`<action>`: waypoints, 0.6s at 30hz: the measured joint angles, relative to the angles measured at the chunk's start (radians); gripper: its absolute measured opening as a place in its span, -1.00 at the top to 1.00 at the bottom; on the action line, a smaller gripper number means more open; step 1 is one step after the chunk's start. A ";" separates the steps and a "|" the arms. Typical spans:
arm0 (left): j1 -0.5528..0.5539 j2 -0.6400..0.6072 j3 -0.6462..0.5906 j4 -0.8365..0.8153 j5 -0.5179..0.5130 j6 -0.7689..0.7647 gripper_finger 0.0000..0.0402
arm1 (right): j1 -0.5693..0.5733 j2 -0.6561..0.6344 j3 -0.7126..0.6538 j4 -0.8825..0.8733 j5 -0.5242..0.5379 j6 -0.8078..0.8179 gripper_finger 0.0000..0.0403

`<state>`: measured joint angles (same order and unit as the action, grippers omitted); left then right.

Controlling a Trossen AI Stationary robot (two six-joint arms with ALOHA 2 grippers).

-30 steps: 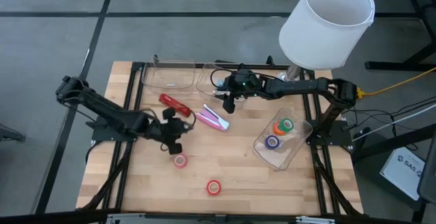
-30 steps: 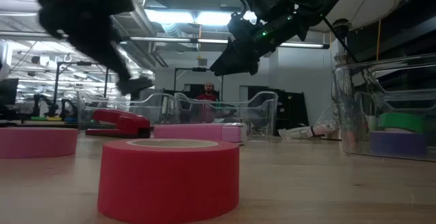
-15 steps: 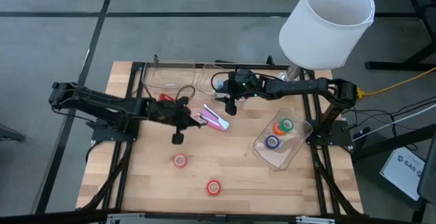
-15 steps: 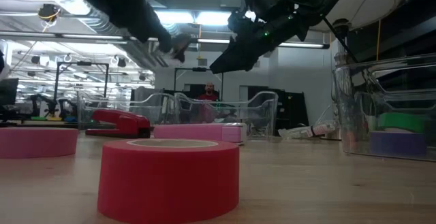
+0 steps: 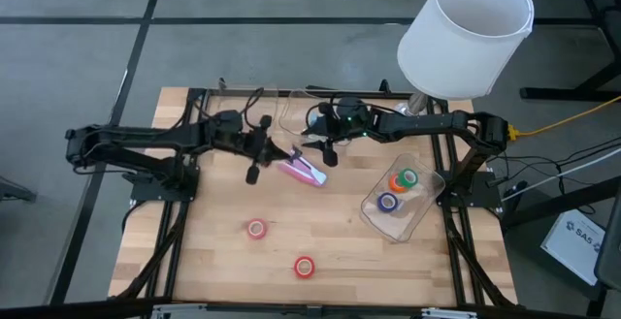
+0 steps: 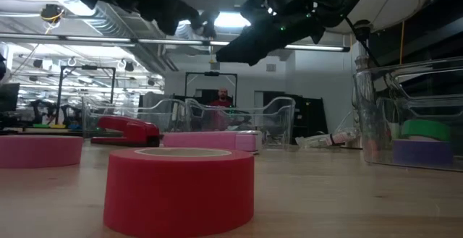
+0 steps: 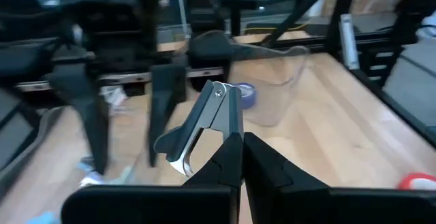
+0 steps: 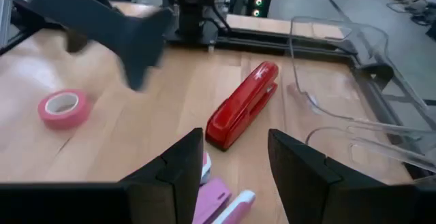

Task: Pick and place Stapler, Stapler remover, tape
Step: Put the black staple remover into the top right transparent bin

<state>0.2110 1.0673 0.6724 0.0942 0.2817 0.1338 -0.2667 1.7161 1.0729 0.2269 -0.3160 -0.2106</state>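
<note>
Left wrist view: left end effector (image 7: 238,157) clamped on staple remover (image 7: 201,124)

Red stapler (image 8: 244,105) flat on table at 11 o'clock, closed. Pink stapler (image 5: 304,171) just right of it, near centre. Silvery staple remover (image 7: 202,125) clamped in left gripper (image 7: 235,157), lifted off table. Pink tape (image 5: 256,228) at 7 o'clock, red tape (image 5: 305,267) at 6. Green, orange, blue tape rolls (image 5: 397,189) in clear bin at 3.
</note>
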 joint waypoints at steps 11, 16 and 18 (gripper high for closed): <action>0.071 0.062 0.000 0.080 -0.030 0.046 0.99 | 0.026 0.000 0.000 0.121 0.011 0.024 0.18; 0.087 0.091 0.000 0.107 -0.023 0.046 0.99 | 0.028 0.001 0.000 0.118 0.016 0.050 0.18; 0.090 0.095 0.000 0.114 -0.026 0.046 0.99 | 0.028 0.001 0.000 0.111 0.042 0.066 0.20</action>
<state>0.3011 1.1625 0.6720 0.2080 0.2561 0.1802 -0.2390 1.7168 1.0725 0.3374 -0.2737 -0.1450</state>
